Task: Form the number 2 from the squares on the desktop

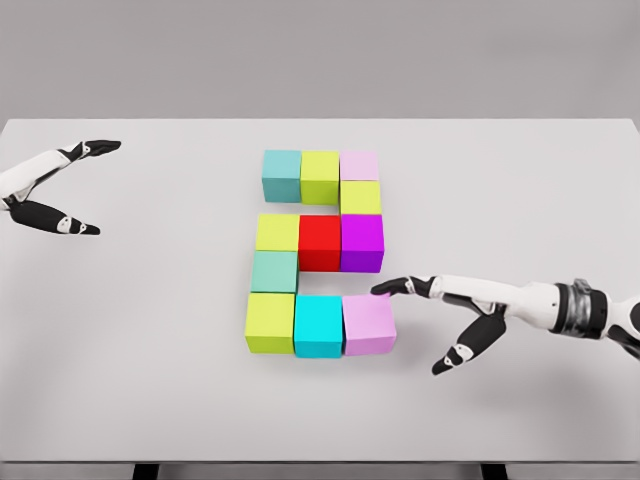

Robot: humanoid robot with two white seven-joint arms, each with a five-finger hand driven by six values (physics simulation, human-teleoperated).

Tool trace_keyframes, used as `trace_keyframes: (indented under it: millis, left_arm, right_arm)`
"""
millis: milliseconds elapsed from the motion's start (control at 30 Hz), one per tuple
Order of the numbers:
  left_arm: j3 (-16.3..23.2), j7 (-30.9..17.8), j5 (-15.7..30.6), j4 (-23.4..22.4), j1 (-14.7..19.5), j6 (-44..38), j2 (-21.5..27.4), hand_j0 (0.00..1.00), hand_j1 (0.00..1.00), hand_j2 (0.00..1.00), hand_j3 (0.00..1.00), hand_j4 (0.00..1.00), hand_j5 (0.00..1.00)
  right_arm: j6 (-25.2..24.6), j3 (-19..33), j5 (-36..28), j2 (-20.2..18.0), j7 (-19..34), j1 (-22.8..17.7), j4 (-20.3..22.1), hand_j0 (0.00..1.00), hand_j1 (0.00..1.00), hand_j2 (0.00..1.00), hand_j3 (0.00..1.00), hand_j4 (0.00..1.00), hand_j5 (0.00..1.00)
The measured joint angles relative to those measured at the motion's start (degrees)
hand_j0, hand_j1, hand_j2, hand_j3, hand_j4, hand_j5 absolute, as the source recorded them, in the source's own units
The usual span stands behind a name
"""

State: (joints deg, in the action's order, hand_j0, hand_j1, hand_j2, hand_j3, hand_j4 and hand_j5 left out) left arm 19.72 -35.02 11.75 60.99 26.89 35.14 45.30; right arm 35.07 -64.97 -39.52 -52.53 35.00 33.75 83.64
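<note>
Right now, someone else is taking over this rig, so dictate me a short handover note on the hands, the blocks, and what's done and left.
Right hand: open, fingers spread, a fingertip at the top right edge of the pink cube in the bottom row.
Left hand: open, holding nothing, at the table's far left.
Blocks: eleven cubes sit together mid-table; teal cube begins the top row, red cube is the middle.
Done: the 2 shape reads complete.
Left: probably withdraw the right hand; perhaps close small gaps.

The cubes look like smooth, matt plastic (flat colour, no highlights). The table is plain matt grey. The right hand shows glossy white-and-black shells.
</note>
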Motion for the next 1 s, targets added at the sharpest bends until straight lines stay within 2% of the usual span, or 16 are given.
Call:
trace_keyframes:
  millis: [200,300,367,567,633,733,800,900,1000]
  left_arm:
    - [0.0,0.0,0.0,0.1,0.0,0.0,0.0,1.00,1.00,1.00,1.00,1.00,1.00]
    - [0.0,0.0,0.0,0.1,0.0,0.0,0.0,1.00,1.00,1.00,1.00,1.00,1.00]
    - [0.0,0.0,0.0,0.1,0.0,0.0,0.0,1.00,1.00,1.00,1.00,1.00,1.00]
    - [0.0,0.0,-0.1,0.2,0.0,0.0,0.0,1.00,1.00,1.00,1.00,1.00,1.00]
    - [0.0,0.0,-0.1,0.2,-0.1,0.0,0.0,1.00,1.00,1.00,1.00,1.00,1.00]
    - [0.0,0.0,-0.2,0.1,-0.1,0.0,0.0,1.00,1.00,1.00,1.00,1.00,1.00]
    - [0.0,0.0,-0.4,0.2,-1.1,0.0,0.0,1.00,1.00,1.00,1.00,1.00,1.00]
    - [0.0,0.0,-0.5,0.5,-1.2,0.0,0.0,1.00,1.00,1.00,1.00,1.00,1.00]
    - [-0.1,0.0,-0.6,0.6,-1.2,0.0,0.1,1.00,1.00,1.00,1.00,1.00,1.00]
  right_arm:
    - [0.0,2.5,-1.2,-0.1,0.0,0.4,-1.1,1.00,1.00,1.00,1.00,1.00,1.00]
    - [0.0,3.2,-1.3,-2.3,0.0,-0.1,-0.5,1.00,1.00,1.00,1.00,1.00,1.00]
    - [0.0,3.0,-1.2,-5.4,0.0,-1.1,1.6,1.00,1.00,1.00,1.00,1.00,1.00]
    - [0.1,3.0,0.3,-14.5,0.0,-1.7,11.1,1.00,1.00,1.00,1.00,1.00,1.00]
    - [0.1,8.1,0.9,-17.0,0.0,-1.8,12.3,1.00,1.00,1.00,1.00,1.00,1.00]
    - [0.1,22.0,0.9,-18.3,0.0,-1.8,11.2,1.00,1.00,1.00,1.00,1.00,1.00]
    - [0.0,28.7,0.8,-18.3,0.0,-1.8,10.8,1.00,1.00,1.00,1.00,1.00,1.00]
    - [0.0,33.1,1.1,-17.5,0.0,-1.8,10.5,1.00,1.00,1.00,1.00,1.00,1.00]
    - [0.1,34.5,1.3,-17.0,0.0,-1.9,10.4,1.00,1.00,1.00,1.00,1.00,1.00]
